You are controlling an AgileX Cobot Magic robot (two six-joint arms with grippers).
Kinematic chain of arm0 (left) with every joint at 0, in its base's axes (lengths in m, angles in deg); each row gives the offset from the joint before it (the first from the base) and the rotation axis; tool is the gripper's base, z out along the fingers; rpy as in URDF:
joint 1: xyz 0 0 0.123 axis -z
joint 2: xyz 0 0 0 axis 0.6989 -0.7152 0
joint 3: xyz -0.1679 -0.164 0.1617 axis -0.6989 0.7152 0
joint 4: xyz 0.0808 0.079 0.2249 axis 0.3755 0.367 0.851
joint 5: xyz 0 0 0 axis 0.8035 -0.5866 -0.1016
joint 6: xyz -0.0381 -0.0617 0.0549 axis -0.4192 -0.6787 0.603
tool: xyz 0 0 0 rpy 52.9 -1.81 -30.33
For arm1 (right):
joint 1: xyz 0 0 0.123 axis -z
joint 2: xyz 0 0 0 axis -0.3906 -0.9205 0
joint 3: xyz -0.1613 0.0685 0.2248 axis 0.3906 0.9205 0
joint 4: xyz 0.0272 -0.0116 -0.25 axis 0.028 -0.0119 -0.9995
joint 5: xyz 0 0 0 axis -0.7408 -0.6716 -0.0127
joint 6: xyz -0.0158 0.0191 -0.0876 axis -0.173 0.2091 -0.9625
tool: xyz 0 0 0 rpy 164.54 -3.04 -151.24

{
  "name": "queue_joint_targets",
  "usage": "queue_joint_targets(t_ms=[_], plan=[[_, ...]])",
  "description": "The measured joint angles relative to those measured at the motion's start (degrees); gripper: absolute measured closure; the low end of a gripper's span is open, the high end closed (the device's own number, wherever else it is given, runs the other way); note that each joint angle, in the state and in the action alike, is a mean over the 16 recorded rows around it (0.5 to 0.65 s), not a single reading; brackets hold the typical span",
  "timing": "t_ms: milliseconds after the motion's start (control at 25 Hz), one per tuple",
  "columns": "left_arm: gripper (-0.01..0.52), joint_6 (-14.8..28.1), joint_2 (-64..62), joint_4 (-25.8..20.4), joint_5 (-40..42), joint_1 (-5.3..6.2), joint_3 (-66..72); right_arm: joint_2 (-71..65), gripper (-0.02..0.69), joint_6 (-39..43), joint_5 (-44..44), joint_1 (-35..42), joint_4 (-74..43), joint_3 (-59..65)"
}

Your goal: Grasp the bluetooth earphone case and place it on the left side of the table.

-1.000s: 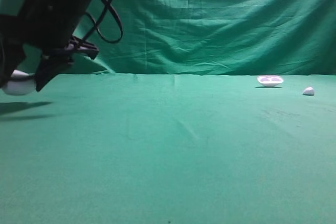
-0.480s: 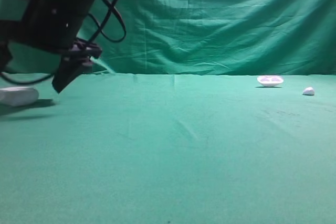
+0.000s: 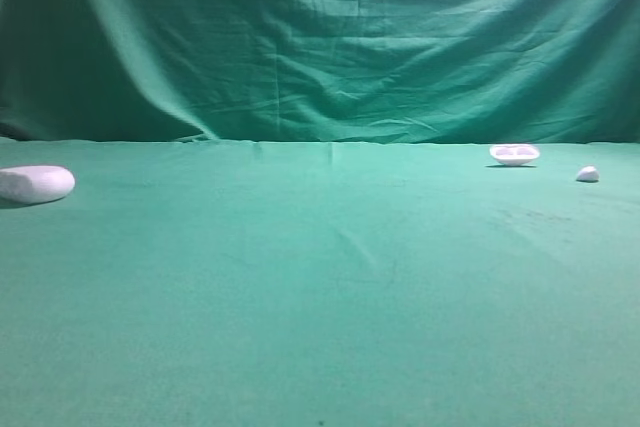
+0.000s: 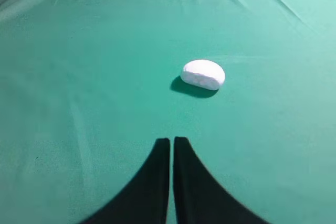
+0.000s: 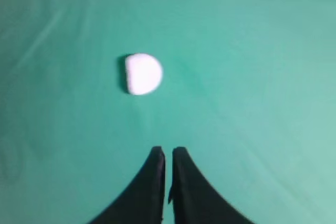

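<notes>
My left arm has left the high view, its gripper nearly closed and empty, case resting by the table's left edge, green cloth stretching rightward.

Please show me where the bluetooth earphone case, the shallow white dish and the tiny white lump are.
bluetooth earphone case (image 3: 36, 184): exterior high view, middle of its side.
shallow white dish (image 3: 514, 154): exterior high view, its front wall.
tiny white lump (image 3: 587, 175): exterior high view, its middle.

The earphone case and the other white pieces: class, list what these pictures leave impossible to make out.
- Bluetooth earphone case: left end cut by the high view's edge; hollows unseen.
- White dish: too small to read its contents.
- White lump: blurred, right wrist view.
- Left gripper, right gripper: absent from the high view.
</notes>
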Motion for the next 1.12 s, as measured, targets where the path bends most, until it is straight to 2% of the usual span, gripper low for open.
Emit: queue_joint_targets(t_ms=[360, 720, 1120], plan=[[0.514, 0.0, 0.0, 0.0, 0.0, 0.0, 0.0, 20.2, 0.665, 3.0, 1.0, 4.2, -1.6, 21.8], [0.514, 0.0, 0.0, 0.0, 0.0, 0.0, 0.0, 41.8, 0.665, 3.6, 10.6, 4.8, -0.3, 50.1], [0.514, 0.0, 0.0, 0.0, 0.0, 0.0, 0.0, 60.7, 0.665, 3.4, 17.9, 4.9, 0.6, 68.3]])
